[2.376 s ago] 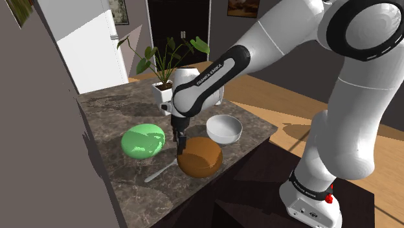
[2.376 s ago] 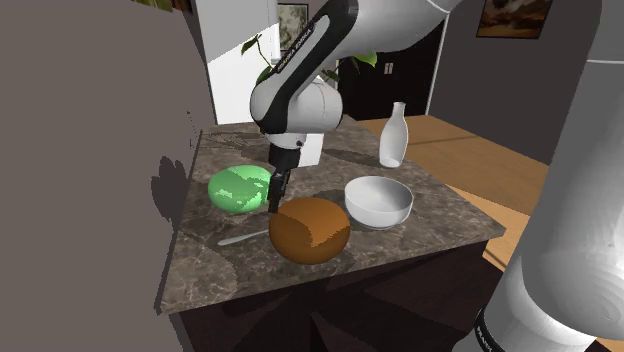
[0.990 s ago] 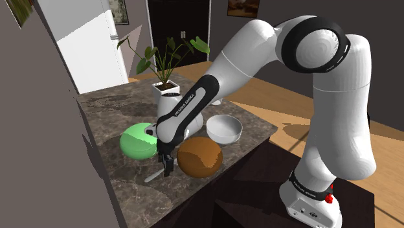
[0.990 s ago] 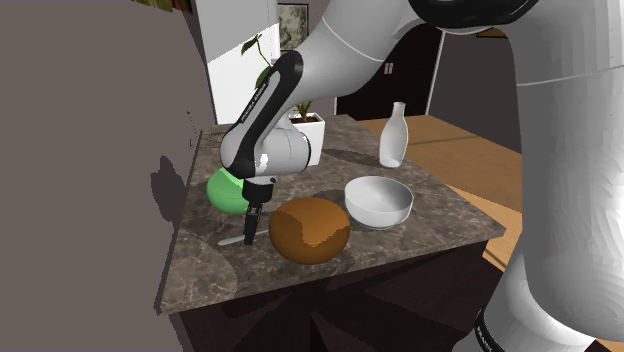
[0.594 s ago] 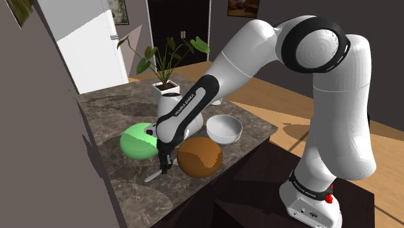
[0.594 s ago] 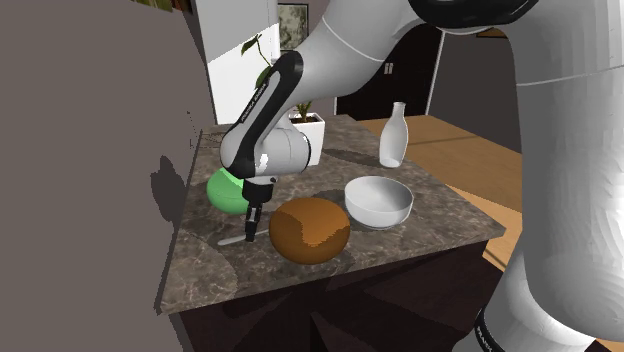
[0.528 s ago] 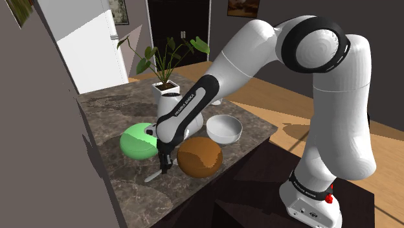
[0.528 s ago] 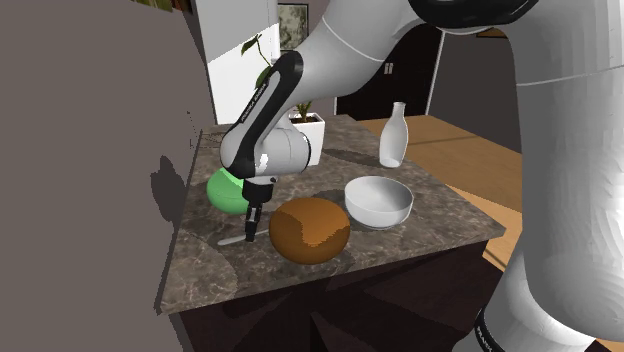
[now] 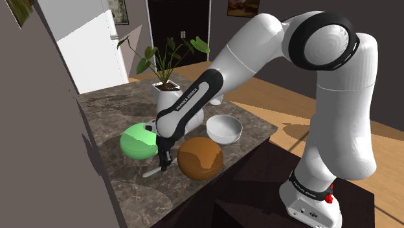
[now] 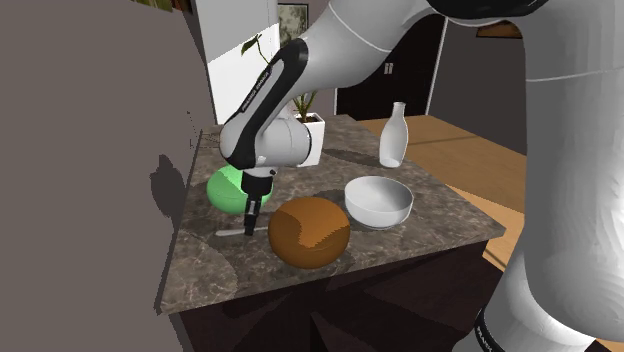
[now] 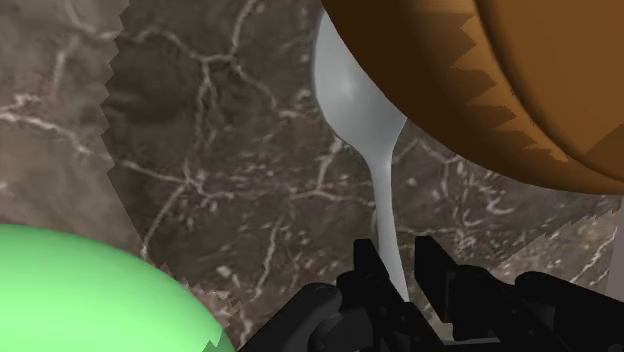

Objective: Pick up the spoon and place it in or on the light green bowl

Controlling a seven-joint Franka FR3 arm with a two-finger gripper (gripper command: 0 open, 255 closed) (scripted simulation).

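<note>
Wrist view: gripper (image 11: 398, 272) clasps the spoon (image 11: 362, 100) by its thin handle, jaws narrow, in the tight gap between brown bowl (image 11: 520, 80) and light green bowl (image 11: 90, 290); shoulder view shows bare counter (image 9: 126, 180) out to the near edge; second exterior view adds a white bottle (image 10: 395, 135) behind the white bowl (image 10: 385, 212).

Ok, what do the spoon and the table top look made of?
Spoon: plain pale grey, smooth; metal or plastic, I cannot tell. Table top: dark brown stone, probably marble, going by its pale branching veins.
</note>
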